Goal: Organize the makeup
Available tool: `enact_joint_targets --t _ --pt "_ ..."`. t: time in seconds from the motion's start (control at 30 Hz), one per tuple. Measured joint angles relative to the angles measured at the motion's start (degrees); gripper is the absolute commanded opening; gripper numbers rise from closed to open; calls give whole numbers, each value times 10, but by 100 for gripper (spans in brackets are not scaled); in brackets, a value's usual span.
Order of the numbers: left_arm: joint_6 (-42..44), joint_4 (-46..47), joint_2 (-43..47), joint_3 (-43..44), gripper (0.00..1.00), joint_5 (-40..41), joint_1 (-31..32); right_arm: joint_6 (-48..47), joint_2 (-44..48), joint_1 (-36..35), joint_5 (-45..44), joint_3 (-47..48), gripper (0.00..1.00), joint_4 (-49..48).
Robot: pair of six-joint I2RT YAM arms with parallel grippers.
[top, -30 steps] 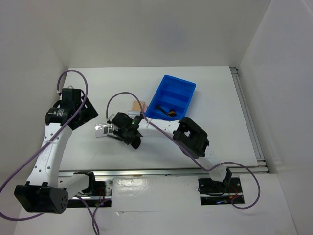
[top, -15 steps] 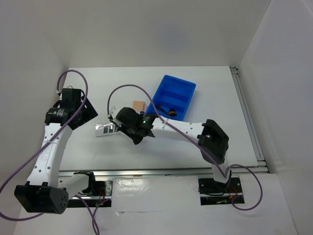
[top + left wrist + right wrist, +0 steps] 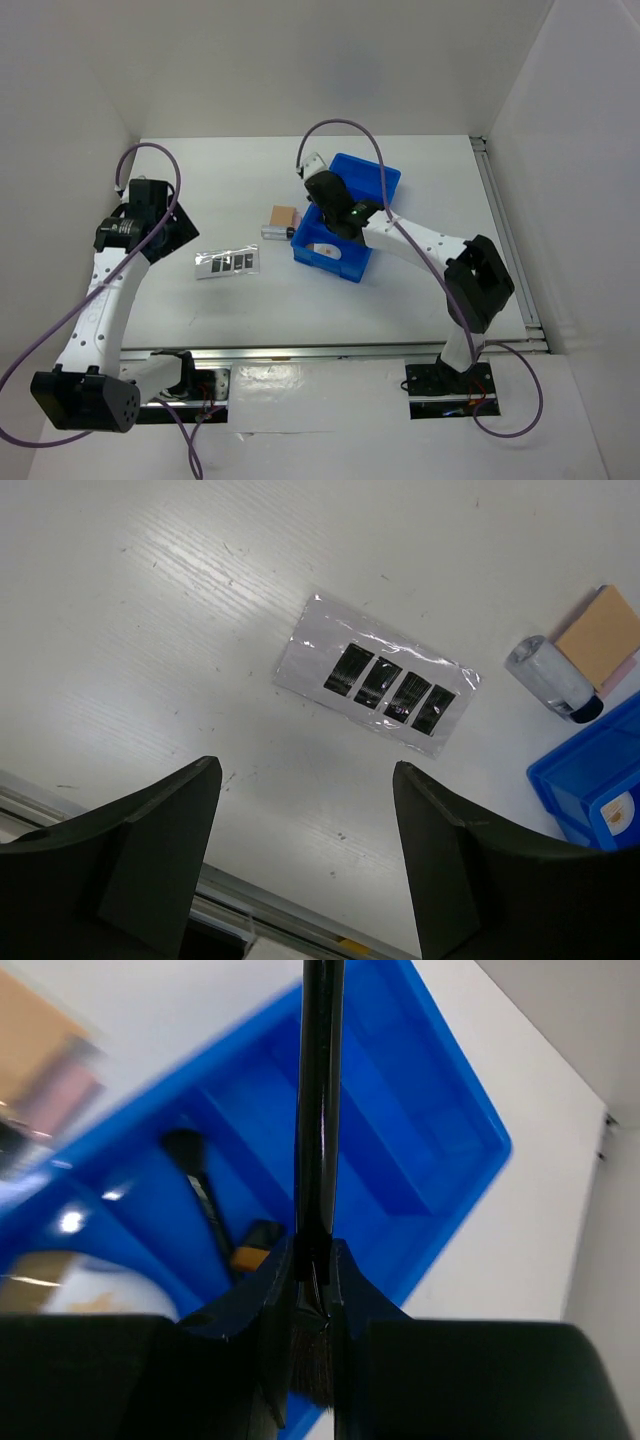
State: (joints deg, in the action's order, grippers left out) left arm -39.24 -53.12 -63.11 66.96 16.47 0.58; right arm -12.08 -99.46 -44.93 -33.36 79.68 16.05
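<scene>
R gripper (image 3: 318, 1260) moved over bin (image 3: 376, 190), clamping brush (image 3: 320, 1110); L gripper (image 3: 305, 780) wide; compact (image 3: 615, 810) print blurry.

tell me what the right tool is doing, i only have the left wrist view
Observer: The right tool is shut on a thin black brush, held above the blue compartmented plastic bin.
Operator: anything in that bin yet
Observer: Yes, the right wrist view shows a second black brush lying inside it.
</scene>
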Motion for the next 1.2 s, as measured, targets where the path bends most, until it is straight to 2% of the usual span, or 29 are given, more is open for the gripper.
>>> enact_joint_targets --t 0.17,0.47,0.93,1.2 --pt "0 0 -10 0 83 0 0 -56 -8 23 -46 -55 0 -55" --pt "0 0 -13 0 83 4 0 -103 -11 40 -32 -78 0 -139" --pt "-2 2 -17 0 83 4 0 -98 -14 40 2 -138 0 -137" --pt "-2 2 -17 0 83 4 0 -87 -15 40 14 -139 0 -135"
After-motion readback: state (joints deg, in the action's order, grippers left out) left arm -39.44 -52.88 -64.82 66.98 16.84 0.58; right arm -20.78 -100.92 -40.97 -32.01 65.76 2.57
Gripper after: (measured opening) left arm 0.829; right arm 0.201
